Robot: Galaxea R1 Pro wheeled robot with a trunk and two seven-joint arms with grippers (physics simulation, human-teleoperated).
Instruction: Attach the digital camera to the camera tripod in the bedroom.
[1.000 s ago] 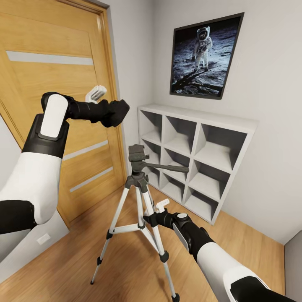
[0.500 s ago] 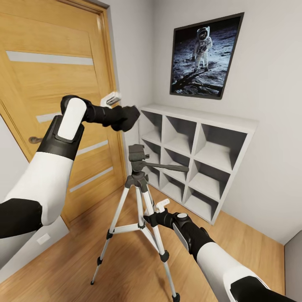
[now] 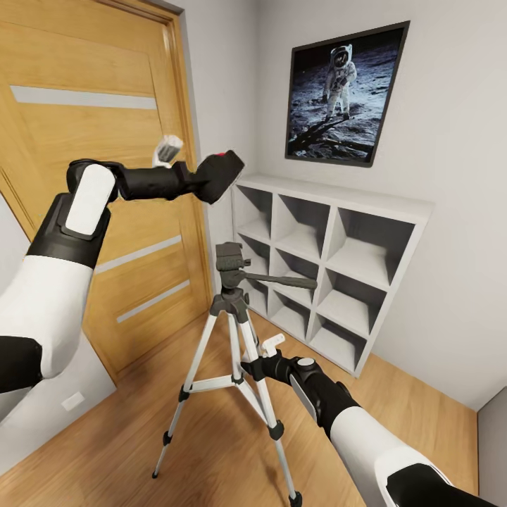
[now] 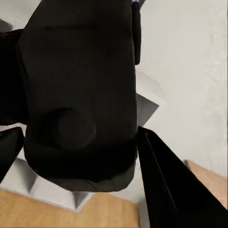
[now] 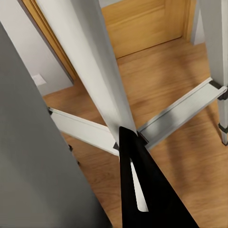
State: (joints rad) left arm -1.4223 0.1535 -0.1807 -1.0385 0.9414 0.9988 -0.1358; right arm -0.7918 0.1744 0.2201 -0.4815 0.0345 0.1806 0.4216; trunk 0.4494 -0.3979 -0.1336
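Head view shows the left tool [image 3: 189,177] raised in front of the door [image 3: 105,211], clamped on the camera [image 3: 220,176]. In the left wrist view the camera [image 4: 78,90] sits between two dark fingers [image 4: 166,185], so the grip looks firm. The camera hangs above the tripod [image 3: 232,338] and a little to the left of its head [image 3: 231,259], well apart from it.

The right tool [image 3: 262,362] is low at one tripod leg [image 5: 95,76]. It seems closed around this leg to steady it, but I cannot tell for sure if the fingers touch it.

My judgement: the step in hand is carrying the camera to the tripod head. The next move calls for lowering it and bringing it slightly right, with its base turned flat onto the head.

The camera is tilted now. Its long axis runs from lower left to upper right, and the red dot [image 3: 223,153] on its top looks up. Which way the lens points I cannot tell. The pan handle [image 3: 285,282] points right, toward the shelves [image 3: 338,260].
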